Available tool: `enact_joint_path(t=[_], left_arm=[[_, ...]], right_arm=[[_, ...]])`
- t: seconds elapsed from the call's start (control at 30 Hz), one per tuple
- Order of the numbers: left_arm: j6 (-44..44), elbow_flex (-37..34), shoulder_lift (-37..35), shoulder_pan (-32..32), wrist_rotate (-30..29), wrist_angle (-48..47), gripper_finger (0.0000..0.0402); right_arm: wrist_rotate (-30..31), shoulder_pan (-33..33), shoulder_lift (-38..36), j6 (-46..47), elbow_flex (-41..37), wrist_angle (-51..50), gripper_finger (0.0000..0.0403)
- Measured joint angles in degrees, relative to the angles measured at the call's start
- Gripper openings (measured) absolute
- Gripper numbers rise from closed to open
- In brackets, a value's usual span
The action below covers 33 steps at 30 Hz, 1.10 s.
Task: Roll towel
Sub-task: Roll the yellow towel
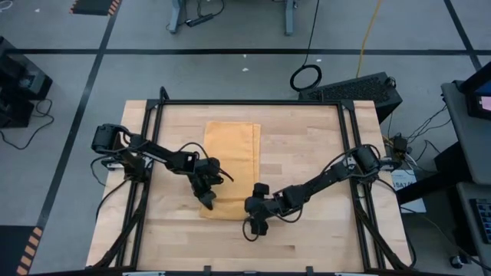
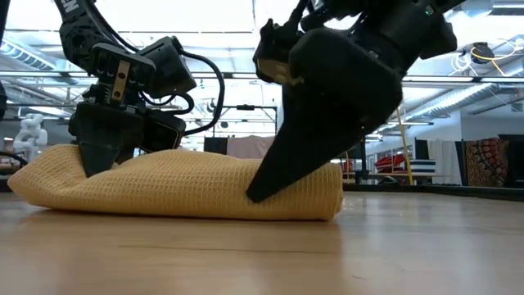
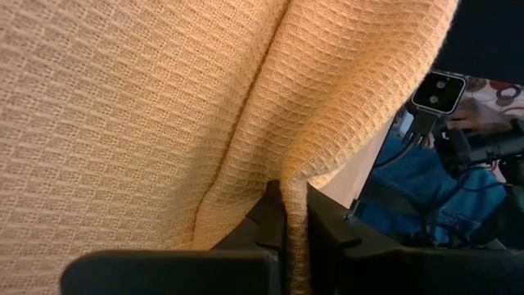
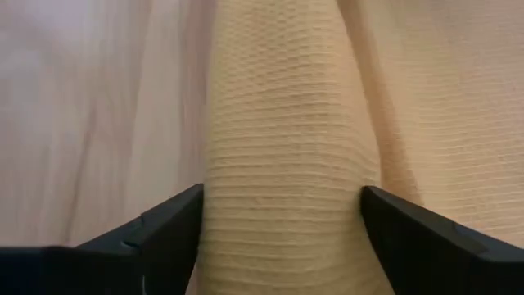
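My left pincer (image 1: 205, 186) is pinched tight on a thin fold of the towel (image 1: 230, 149), at the rolled end's left corner; the cloth runs up between my fingertips (image 3: 282, 215) and spreads away beyond them. The towel lies on the wooden table (image 1: 307, 161), flat ahead of both pincers, with its near end turned up into a low roll (image 2: 188, 184) between them. My right pincer (image 4: 282, 221) stands wide, its two fingers straddling the roll's right end, cloth filling the gap; I judge it brackets rather than squeezes. To roll well, I think I should close the right gently, then carry both ends forward together, level, so the roll stays even and tight.
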Motion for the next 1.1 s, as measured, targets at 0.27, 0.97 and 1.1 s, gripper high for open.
enact_joint_path(t=[0.27, 0.97, 1.1], left_arm=[[-0.10, 0.00, 0.00, -0.07, 0.02, 0.14, 0.0027], [12.35, 0.00, -21.98, -4.98, -9.27, -6.98, 0.0294], [19.37, 0.00, -26.20, -13.36, -25.14, -5.95, 0.0299]], right_arm=[[-4.86, -0.31, 0.29, -0.03, 0.00, -0.46, 0.0313], [-14.73, -5.59, 0.75, -0.32, 0.04, -0.39, 0.0079], [-19.67, -7.06, 0.76, -0.41, 0.04, -0.21, 0.0043]])
